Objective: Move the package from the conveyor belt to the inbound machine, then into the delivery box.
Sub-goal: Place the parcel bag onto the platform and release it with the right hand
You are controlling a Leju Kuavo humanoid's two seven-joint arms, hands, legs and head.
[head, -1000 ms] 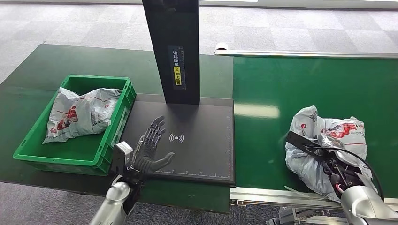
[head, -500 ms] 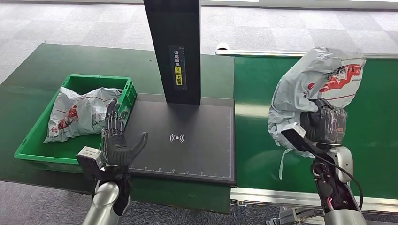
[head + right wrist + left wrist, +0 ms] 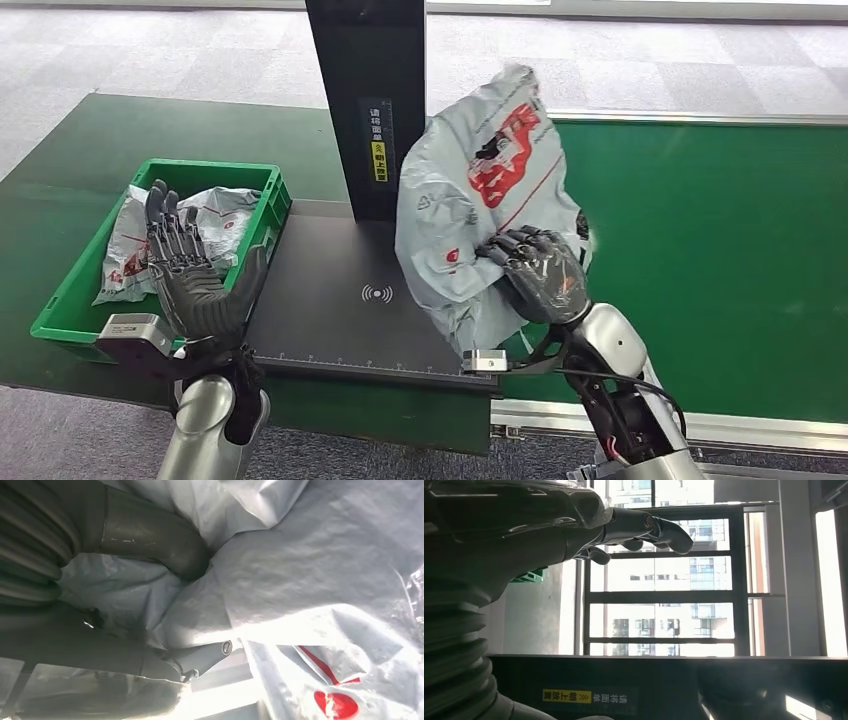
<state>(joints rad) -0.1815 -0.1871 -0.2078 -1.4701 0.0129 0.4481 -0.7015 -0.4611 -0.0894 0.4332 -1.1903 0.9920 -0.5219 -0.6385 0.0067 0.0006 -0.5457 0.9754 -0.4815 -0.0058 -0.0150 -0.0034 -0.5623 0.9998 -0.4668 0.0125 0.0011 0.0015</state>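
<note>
My right robot hand (image 3: 535,272) grips a grey plastic package (image 3: 480,200) with red print, holding it in the air above the right part of the black inbound machine (image 3: 330,310) — the flat dark pad with a white wireless mark (image 3: 376,294) at its middle. The bag stands tall and crumpled in my grasp, its upper end level with the machine's black upright column (image 3: 368,100), which carries a yellow label (image 3: 379,153). In the right wrist view my fingers (image 3: 150,535) press deep into the folds of the package (image 3: 310,580), the red print showing near one corner.

My left robot hand (image 3: 195,275) is raised with its palm up and its fingers spread apart, grasping nothing — it hangs at the near left corner of the pad, in front of the green delivery box (image 3: 70,310). A second grey package (image 3: 215,215) with red print already lies inside that box. In the left wrist view the same hand (image 3: 589,535) shows with fingers extended against bright windows.

To the right, the green conveyor belt (image 3: 720,230) runs beside the machine, edged with a silver rail (image 3: 700,118). Box and machine sit on a dark green desk (image 3: 100,130) over grey carpet tiles (image 3: 180,50).
</note>
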